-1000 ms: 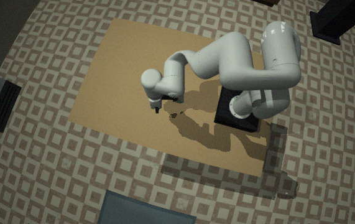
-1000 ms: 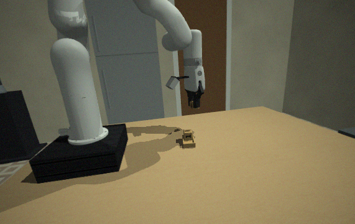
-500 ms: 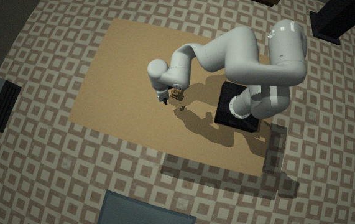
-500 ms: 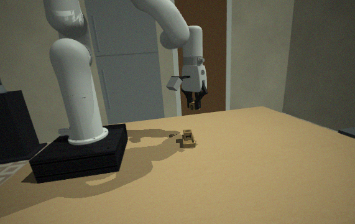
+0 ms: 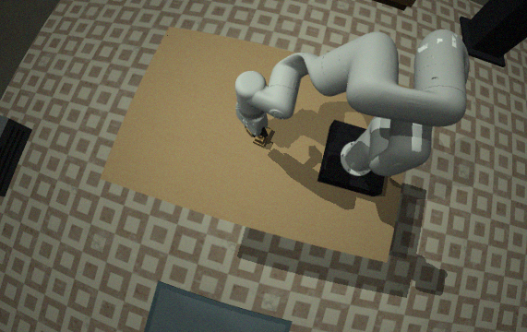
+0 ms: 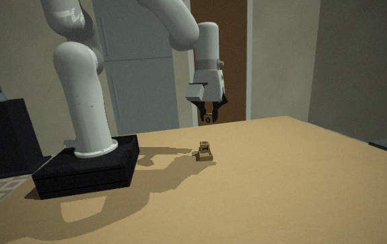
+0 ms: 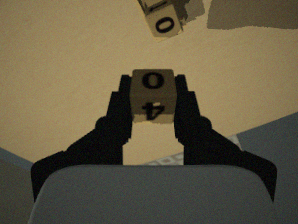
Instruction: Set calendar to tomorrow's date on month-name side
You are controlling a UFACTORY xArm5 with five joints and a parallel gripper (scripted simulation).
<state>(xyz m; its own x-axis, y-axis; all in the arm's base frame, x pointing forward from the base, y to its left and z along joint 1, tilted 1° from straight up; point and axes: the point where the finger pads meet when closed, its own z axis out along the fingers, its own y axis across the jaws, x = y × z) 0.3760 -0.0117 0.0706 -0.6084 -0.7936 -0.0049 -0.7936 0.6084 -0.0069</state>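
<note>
with end effector [image 5: 263,134] [image 6: 209,119] [image 7: 153,89] shut on one cube [image 6: 208,118] [image 7: 153,85], holding it aloft right of centre in the exterior view, a 0 and a 4 showing in the wrist view. below it there, on the bench [image 5: 189,115] [image 6: 281,169] [image 7: 60,85], the tray [image 5: 270,139] [image 6: 206,158], with the other cube [image 6: 205,148] [image 7: 165,25] at the upper middle of the wrist view. too small to read the date surely. biggest risk, probably: lowering slightly askew, so catching on rim or neighbour, then tipping or dragging the tray. also possible: wrong digit or upside-down face towards the month side, from a wrong wrist turn. if released high, likely to bounce or lean; if opened tight against the neighbour, liable to shove it.
</note>
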